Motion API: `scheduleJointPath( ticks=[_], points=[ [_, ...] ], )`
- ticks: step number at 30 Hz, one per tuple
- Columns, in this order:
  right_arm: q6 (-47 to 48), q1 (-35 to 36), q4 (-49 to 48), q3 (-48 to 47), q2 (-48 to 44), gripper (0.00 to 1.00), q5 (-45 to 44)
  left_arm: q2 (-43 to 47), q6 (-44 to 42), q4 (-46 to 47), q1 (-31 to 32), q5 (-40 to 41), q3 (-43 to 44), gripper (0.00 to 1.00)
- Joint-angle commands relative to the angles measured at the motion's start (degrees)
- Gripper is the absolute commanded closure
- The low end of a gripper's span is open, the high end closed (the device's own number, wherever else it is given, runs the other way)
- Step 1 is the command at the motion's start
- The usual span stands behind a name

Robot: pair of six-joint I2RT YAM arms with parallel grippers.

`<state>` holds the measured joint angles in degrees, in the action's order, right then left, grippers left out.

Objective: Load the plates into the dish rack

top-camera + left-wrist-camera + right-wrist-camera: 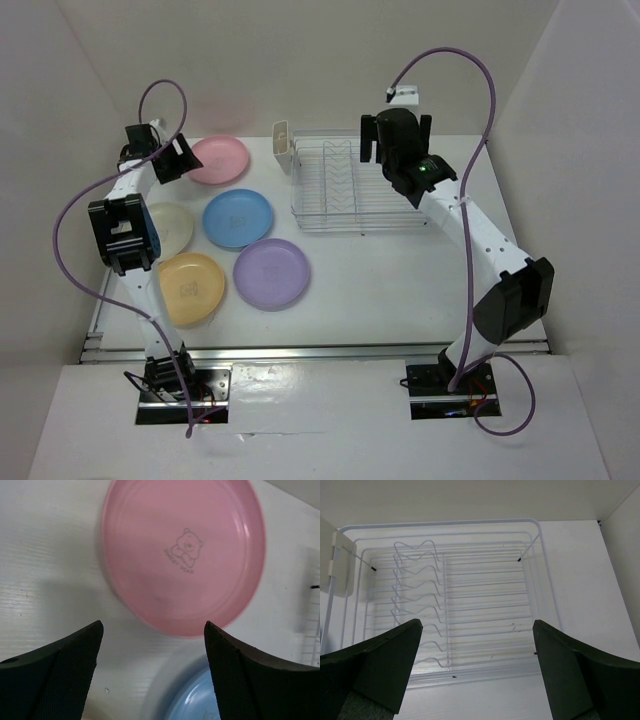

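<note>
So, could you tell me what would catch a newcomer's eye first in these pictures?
Five plates lie flat, clustered at the left of the table: pink, blue, cream, orange-yellow and purple. Right of them, toward the far edge, stands the wire dish rack, with no plate in it. The left jaws hang open above the pink plate, the right jaws open above the rack.

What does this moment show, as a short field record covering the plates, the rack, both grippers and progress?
plates on table: pink plate, blue plate, cream plate, orange-yellow plate, purple plate; all lying flat, left of the rack
dish rack: empty; cutlery cup on its left end
left gripper: open, empty, close by the pink plate
right gripper: open, empty, over the dish rack
progress: no plate loaded yet
</note>
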<state>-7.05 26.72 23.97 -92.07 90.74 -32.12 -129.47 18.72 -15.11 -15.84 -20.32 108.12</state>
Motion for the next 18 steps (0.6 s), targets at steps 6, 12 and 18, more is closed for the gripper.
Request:
scheduleJointPath(
  ticks=[6,12,18],
  points=[
    [-0.69,3.25,0.2,-3.2,1.54,0.0,-1.36,-1.66,0.8,-0.18,4.31,17.75,1.92,0.09],
    [-0.07,5.09,0.2,-3.82,2.16,0.0,-1.89,-3.59,-0.79,-1.67,6.17,20.84,5.35,0.08],
    [-0.07,5.62,0.2,-4.34,2.78,0.0,-2.42,-4.74,1.23,-0.27,6.17,21.37,4.3,0.08]
  ],
)
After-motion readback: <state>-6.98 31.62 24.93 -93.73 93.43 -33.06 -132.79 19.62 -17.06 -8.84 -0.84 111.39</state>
